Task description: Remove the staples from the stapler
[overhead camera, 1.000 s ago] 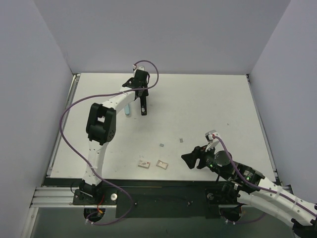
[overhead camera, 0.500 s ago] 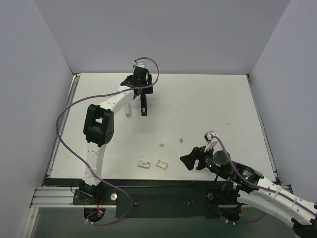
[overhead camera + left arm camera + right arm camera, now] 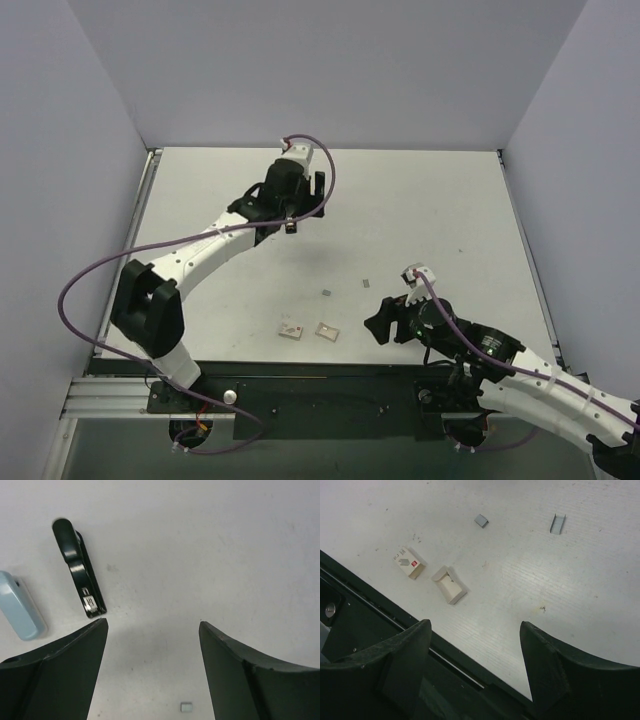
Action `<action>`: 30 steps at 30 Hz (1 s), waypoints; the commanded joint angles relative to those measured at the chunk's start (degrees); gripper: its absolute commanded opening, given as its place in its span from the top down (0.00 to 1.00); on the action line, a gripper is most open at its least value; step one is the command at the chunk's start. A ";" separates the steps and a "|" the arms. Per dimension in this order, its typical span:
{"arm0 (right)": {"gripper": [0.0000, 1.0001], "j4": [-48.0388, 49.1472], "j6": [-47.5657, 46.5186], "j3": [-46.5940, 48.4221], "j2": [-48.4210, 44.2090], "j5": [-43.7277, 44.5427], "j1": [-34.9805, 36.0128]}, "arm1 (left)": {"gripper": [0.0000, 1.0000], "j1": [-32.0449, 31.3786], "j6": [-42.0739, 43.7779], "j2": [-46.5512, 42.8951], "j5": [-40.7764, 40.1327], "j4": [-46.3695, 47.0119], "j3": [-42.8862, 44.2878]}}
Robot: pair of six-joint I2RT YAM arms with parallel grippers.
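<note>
Left gripper [image 3: 152, 626] is up over the far left of the table [image 3: 430, 220], and its two matte black fingers [image 3: 65, 670] are spread wide with only bare tabletop between them. The stapler [image 3: 80, 570] lies flat on the table just past the tip of one finger. It is slim, glossy black and rounded at the far end, with a bit of light metal showing near the closer end. Nothing is touching it. Beside it, close but apart, sits a pale blue bar [image 3: 20, 612], smooth plastic with soft corners. A tiny grey square [image 3: 186, 707] lies on the table between the fingers, nearer the camera.

From overhead the left wrist covers most of that spot, so only the stapler's near end can be picked out there.

Over to the right gripper [image 3: 475, 625], low near the front edge. Its fingers also stand apart, holding nothing. Ahead of it is a small cardboard carton [image 3: 410, 562] with a red mark, and next to that an open carton [image 3: 450, 584], pale and boxy. Farther out lie a folded grey staple strip [image 3: 557, 523] and a small grey chip [image 3: 481, 520].

The tabletop is white with a fine grain — lightly scuffed and speckled. A black rail [image 3: 370, 625] runs along its near edge. Plain lavender-grey walls [image 3: 330, 70] close in three sides, and a purple cable [image 3: 100, 270] loops off the left arm.
</note>
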 commanded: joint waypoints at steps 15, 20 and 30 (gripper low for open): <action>0.39 -1.56 -4.82 6.15 16.39 1.60 0.09 | 0.24 -8.12 -7.67 -28.45 2.05 12.26 -42.71; 0.52 0.90 -5.18 7.65 23.60 -2.08 0.26 | 0.27 -8.65 -10.84 -36.61 3.28 13.57 -49.66; 0.79 9.77 -0.52 6.85 34.32 -4.64 6.75 | 0.28 -8.83 -9.35 -47.52 4.95 12.96 -56.70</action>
